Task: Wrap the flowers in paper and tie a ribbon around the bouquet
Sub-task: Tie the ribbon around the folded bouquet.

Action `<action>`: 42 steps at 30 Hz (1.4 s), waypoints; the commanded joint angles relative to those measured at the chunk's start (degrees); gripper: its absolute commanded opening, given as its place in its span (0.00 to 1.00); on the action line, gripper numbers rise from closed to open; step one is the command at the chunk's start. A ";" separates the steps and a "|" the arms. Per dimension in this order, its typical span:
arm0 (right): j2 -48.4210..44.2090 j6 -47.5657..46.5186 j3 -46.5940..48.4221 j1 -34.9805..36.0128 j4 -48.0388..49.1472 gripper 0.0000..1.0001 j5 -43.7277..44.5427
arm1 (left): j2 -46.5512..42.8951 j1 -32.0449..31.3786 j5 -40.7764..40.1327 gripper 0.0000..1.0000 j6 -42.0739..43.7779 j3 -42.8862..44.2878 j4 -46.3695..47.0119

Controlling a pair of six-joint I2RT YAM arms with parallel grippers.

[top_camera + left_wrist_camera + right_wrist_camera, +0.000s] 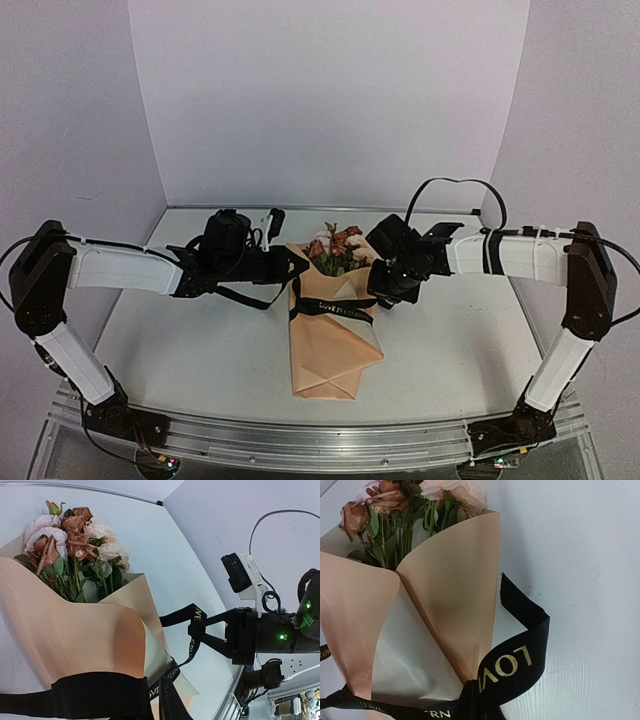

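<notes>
While the bouquet (328, 345) lies at mid desk (460, 350), blooms toward the back wall, the black ribbon (335, 308) circles its middle; the right tool (194, 630) is pinched together on a ribbon end, and the left tool (288, 266) sits at the bouquet's left edge, apart or together I cannot tell

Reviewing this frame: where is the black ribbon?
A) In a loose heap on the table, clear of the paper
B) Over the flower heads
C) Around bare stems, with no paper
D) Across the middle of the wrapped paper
D: in the top view the ribbon crosses the paper about midway along the cone, nearer the arms than the flowers poking out of its far end.
</notes>
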 commanded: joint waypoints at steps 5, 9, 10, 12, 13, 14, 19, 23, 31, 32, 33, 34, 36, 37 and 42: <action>-0.10 -0.21 0.47 1.35 1.19 0.00 -0.99 | 3.82 0.70 1.72 0.07 -1.51 4.86 2.56; 0.39 0.20 0.13 1.50 1.95 0.00 -1.43 | 3.78 0.54 6.05 0.00 -0.74 4.10 4.94; 0.47 0.14 0.25 1.52 2.00 0.00 -1.41 | 3.39 0.46 6.50 0.00 -0.72 3.26 5.55; 0.67 -0.11 0.83 1.48 1.93 0.00 -1.22 | 2.36 0.36 6.84 0.00 -0.59 1.78 6.48; 0.79 -0.19 1.13 1.51 1.93 0.00 -1.09 | 1.74 0.31 6.89 0.00 -0.52 1.19 6.55; 0.91 -0.31 1.39 1.55 1.92 0.00 -0.96 | 1.10 0.26 7.22 0.00 -0.26 0.10 7.00; 1.82 -1.13 3.84 1.52 1.41 0.00 -0.11 | -3.06 -0.65 7.90 0.00 1.81 -4.01 9.45; 2.80 -1.79 6.37 1.46 0.30 0.01 0.17 | -5.67 -1.54 7.92 0.02 4.88 -5.71 9.30; 5.29 -2.77 11.24 -0.06 -0.95 0.03 -2.30 | -6.36 -5.66 6.68 0.03 13.80 -2.24 2.30; 5.47 -3.08 11.96 -0.36 -1.28 0.03 -2.51 | -6.05 -6.19 6.33 0.03 14.80 -1.74 1.10; 5.64 -3.37 12.66 -0.66 -1.61 0.04 -2.72 | -5.74 -6.76 5.87 0.02 15.76 -1.20 -0.08; 5.81 -3.66 13.33 -0.95 -2.05 0.05 -2.85 | -5.47 -7.46 5.09 0.02 16.74 -0.57 -1.17; 6.44 -4.50 15.17 -1.55 -2.98 0.06 -3.10 | -4.91 -8.36 4.09 0.02 18.66 0.23 -3.24; 6.81 -4.92 16.11 -1.90 -3.64 0.07 -3.33 | -4.72 -8.70 3.78 0.03 19.14 0.36 -3.68; 9.79 -7.98 22.51 -2.91 -6.66 0.07 -5.07 | -3.78 -10.15 1.69 0.03 22.41 2.49 -7.08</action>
